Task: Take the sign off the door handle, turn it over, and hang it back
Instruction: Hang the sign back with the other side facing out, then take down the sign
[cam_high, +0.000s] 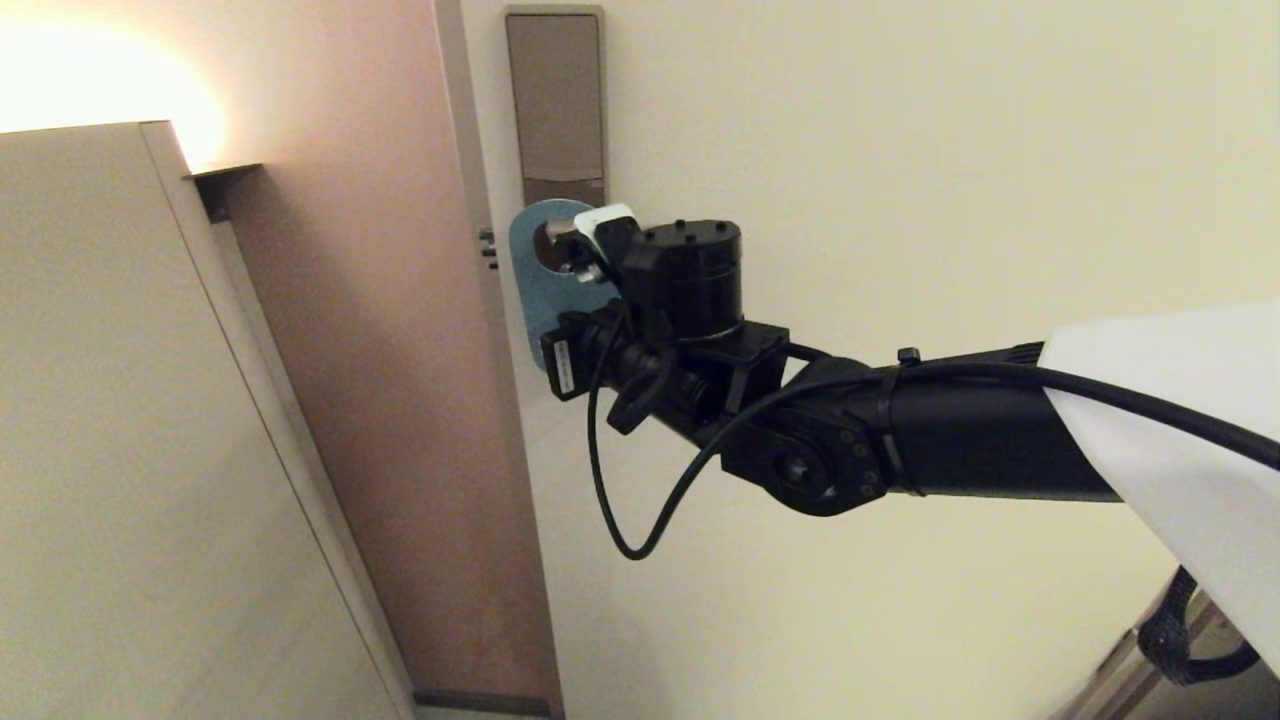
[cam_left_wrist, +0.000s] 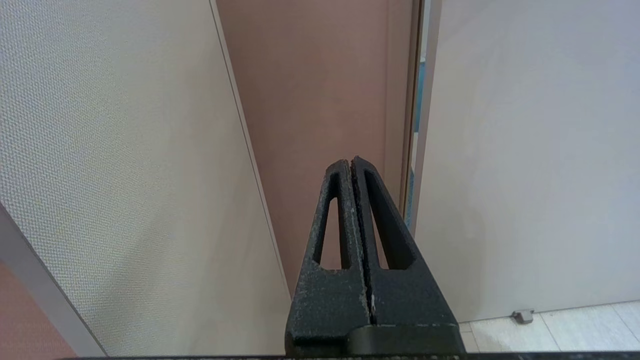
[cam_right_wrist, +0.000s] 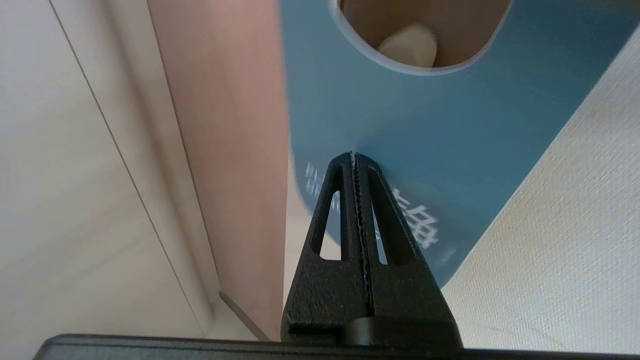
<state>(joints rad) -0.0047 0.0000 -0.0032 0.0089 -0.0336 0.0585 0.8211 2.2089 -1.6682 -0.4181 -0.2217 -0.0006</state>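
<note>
The right gripper (cam_right_wrist: 354, 156), fingers pinched on the teal sign (cam_right_wrist: 400, 130), holds its hole around the door handle (cam_right_wrist: 409, 46); a skewed pull could snag it there.

Warm glare upper left, dim elsewhere

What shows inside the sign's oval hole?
Through the hole of the sign shows a small rounded knob below the door handle against brown backing. The rest of the knob is hidden.

matt blue sign (cam_right_wrist: 400, 115), smooth metal door handle (cam_right_wrist: 407, 47)
</note>
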